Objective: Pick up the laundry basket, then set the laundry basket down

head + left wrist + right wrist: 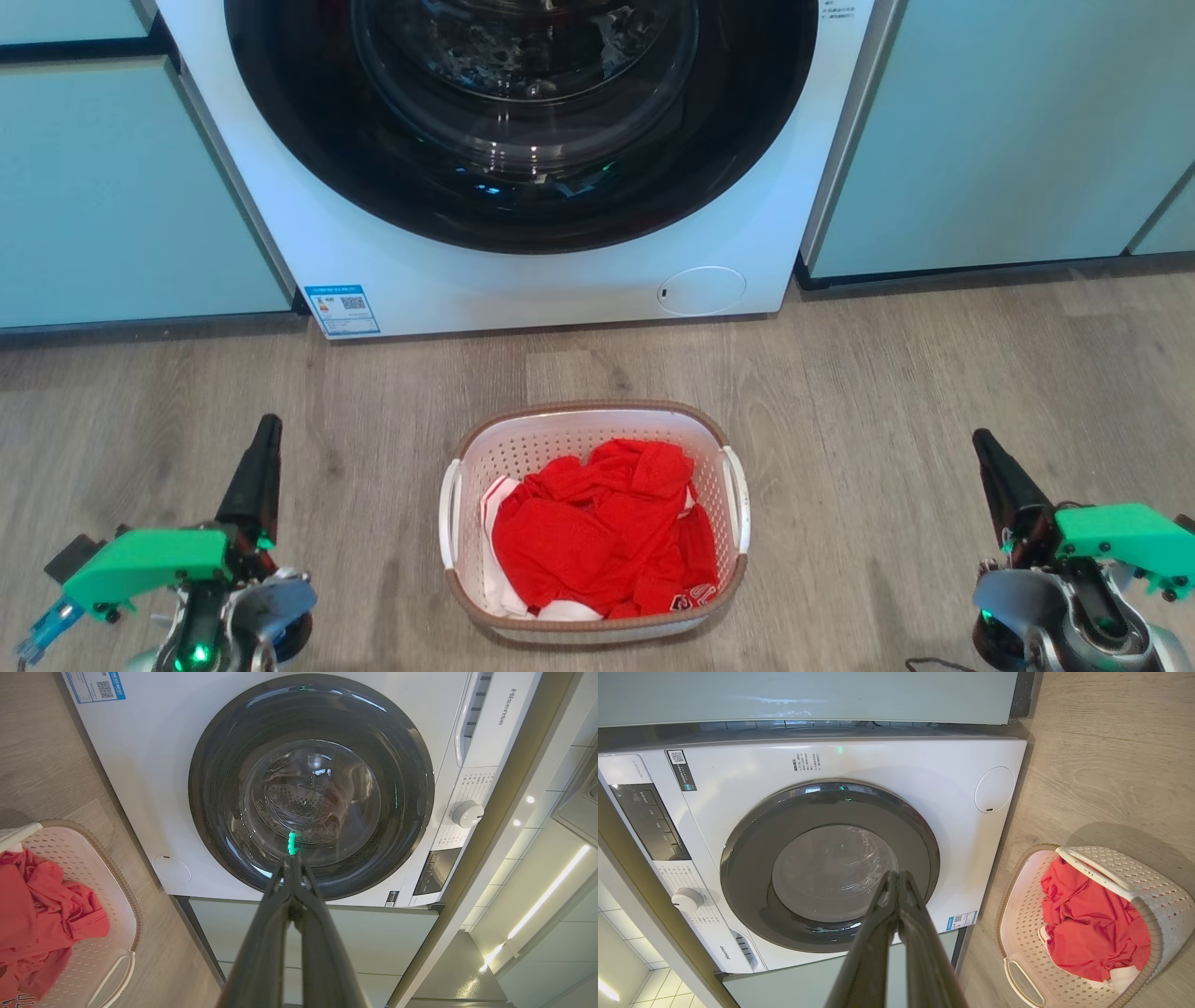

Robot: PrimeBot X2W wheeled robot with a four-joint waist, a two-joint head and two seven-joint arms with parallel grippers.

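Basket: on floor, head-view centre, long axis 9–3. Left gripper at its 9, right gripper at its 3, both apart from it; fingers pressed together, empty. Left marginally nearer.

On my screens the laundry basket looks like smooth white plastic, faintly shiny, with perforated walls and a brown woven-look rim. The clothes inside are soft, matt red cloth. The floor shows matt grey wood grain. The washing machine has a glossy white casing and a dark reflective glass door. The left pincer and right pincer look matt black.
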